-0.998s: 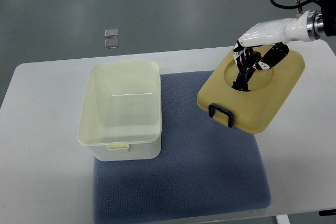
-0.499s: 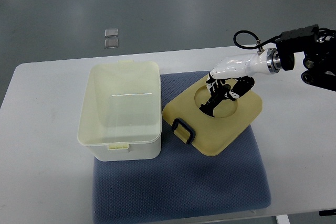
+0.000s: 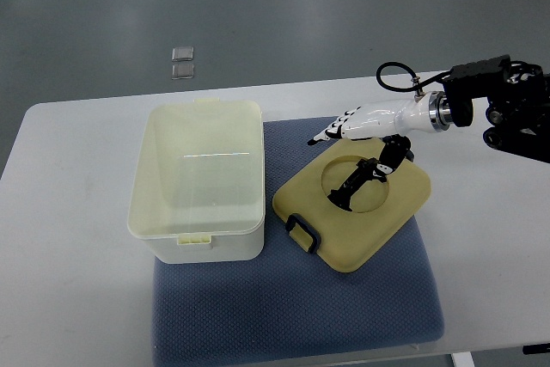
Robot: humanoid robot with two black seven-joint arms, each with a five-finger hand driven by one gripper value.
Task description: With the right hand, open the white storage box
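Observation:
The white storage box (image 3: 198, 180) stands open on the left part of the blue mat (image 3: 292, 298); I see nothing inside it. Its yellowish lid (image 3: 352, 208) lies flat on the mat to the right of the box, with a black handle (image 3: 302, 231) at its near-left edge and a round recess in its top. My right hand (image 3: 357, 131) reaches in from the right and hovers over the lid's far edge. Its fingers (image 3: 331, 132) are stretched out and hold nothing; the thumb points down into the recess.
The mat lies on a white table (image 3: 69, 298). My right forearm and wrist with a black cable (image 3: 481, 105) cross the table's right side. Two small clear squares (image 3: 181, 62) lie on the grey floor beyond the table.
The hand carried the lid down and left onto the mat next to the box, then let go; the fingers have opened and lifted off the lid.

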